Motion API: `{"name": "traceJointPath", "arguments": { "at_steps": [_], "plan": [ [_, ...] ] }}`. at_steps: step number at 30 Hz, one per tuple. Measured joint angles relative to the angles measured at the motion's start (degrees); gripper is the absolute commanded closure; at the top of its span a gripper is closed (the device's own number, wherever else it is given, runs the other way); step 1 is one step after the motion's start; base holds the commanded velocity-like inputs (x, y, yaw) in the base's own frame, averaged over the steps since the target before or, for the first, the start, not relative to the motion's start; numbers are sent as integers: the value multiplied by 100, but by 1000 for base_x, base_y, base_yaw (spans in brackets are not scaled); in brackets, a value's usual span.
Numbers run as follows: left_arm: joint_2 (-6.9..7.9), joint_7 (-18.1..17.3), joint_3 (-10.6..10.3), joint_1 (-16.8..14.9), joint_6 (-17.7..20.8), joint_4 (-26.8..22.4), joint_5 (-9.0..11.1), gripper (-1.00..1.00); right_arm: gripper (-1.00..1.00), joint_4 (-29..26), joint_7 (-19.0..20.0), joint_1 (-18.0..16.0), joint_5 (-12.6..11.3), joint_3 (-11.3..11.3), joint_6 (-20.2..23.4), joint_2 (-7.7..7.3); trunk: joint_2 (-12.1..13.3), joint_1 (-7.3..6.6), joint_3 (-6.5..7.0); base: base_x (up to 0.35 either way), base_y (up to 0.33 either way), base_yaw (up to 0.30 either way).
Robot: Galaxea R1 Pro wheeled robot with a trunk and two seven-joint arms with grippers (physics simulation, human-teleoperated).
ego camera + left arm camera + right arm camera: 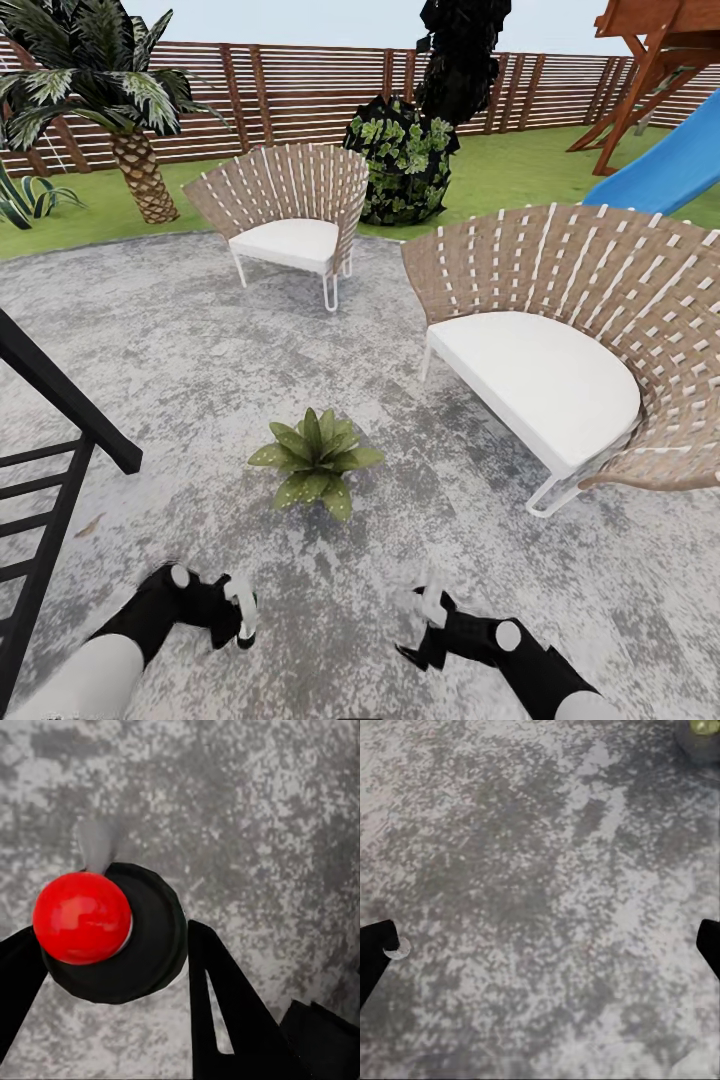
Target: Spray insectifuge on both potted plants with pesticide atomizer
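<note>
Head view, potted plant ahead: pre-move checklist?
1. Atomizer in hand: cannot tell. The left gripper holds a black round thing with a red dome; what it is, is unclear.
2. Right gripper free: ok, open.
3. Potted plant ahead, between the arms: ok.
4. Second plant's place: cannot tell.
5. Nearer chair apart from the plant: ok, to its right.

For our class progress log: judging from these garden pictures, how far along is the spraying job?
Done: the robot stands before one potted plant on the patio. In hand: right gripper jaws open, empty; a red-topped black object is held in the left gripper, whether it is the atomizer is unclear. Left: spraying both plants.
</note>
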Motion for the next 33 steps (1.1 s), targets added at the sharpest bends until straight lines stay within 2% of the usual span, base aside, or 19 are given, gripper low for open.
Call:
{"name": "traceJointPath", "arguments": {
  "at_steps": [1, 2, 4, 7, 8, 9, 10, 11, 13, 14, 15, 16, 17, 20, 30, 33],
  "plan": [
    [-14, 237, 138, 0, 0, 82, 195, 100, -100, 239, -253, 1, -43, -16, -4, -63, 0, 0, 0, 0, 0, 0],
    [-27, 603, 332, 0, 1, 223, 510, 100, -100, 592, -694, 3, -127, -75, -17, -119, 0, 0, 0, 0, 0, 0],
    [-34, 1437, 624, 7, -29, 700, 1160, 100, -100, 1406, -1853, 14, -448, -263, -64, -199, 0, 0, -1, 0, 0, 0],
    [-32, 2398, 740, 35, -55, 1259, 1593, 100, -100, 2042, -3269, 27, -911, -387, -261, -209, 0, 0, 0, 0, 0, 0],
    [-37, 2878, 759, 66, -64, 1413, 1817, 100, -100, 2149, -3812, 62, -1188, -408, -412, -201, 0, 0, 0, 0, 0, 0],
    [-43, 3174, 767, 104, -71, 1490, 1998, 100, -100, 2192, -4115, 101, -1332, -411, -508, -197, 0, 0, 0, 0, 0, 0],
    [-48, 3434, 768, 162, -80, 1551, 2186, 100, -100, 2219, -4344, 132, -1445, -413, -575, -192, 0, 0, 0, 0, 0, 0],
    [-57, 3760, 765, 266, -92, 1601, 2458, 100, -100, 2243, -4547, 165, -1616, -417, -633, -185, 0, 0, -1, 0, 0, 0],
    [-58, 4178, 769, 437, -103, 1622, 2825, 100, -100, 2260, -4694, 203, -1882, -414, -676, -143, 0, 0, 0, 0, 0, 0],
    [-34, 4411, 778, 639, -203, 1642, 3072, 100, -100, 2267, -4747, 224, -2025, -401, -700, -19, 0, 0, 0, 0, 0, 0],
    [-21, 4460, 775, 756, -342, 1648, 3153, 100, -100, 2268, -4756, 228, -2056, -412, -705, 12, 0, 0, 0, 0, 0, 0],
    [5, 4711, 865, 995, -568, 1658, 3643, 100, -100, 2274, -4756, 238, -2079, -427, -697, -17, -1, -1, 6, 0, 0, 0],
    [-1, 4810, 865, 1079, -604, 1709, 3768, 100, -100, 2272, -4756, 285, -2080, -425, -696, -31, 0, 0, 15, 0, 0, 0],
    [-7, 4866, 872, 1115, -638, 1783, 3846, 100, -100, 2270, -4763, 403, -2089, -424, -715, -29, 0, 0, 42, 0, 0, 0],
    [-10, 4785, 867, 1141, -643, 1896, 3854, 100, -100, 2275, -4754, 627, -2093, -423, -1108, 16, 0, 0, 131, 0, 0, 0],
    [-12, 4781, 862, 1296, -654, 1867, 3843, 100, -100, 2271, -4757, 646, -2092, -423, -1123, 15, 0, 0, 158, 0, 0, 0]
  ]
}}
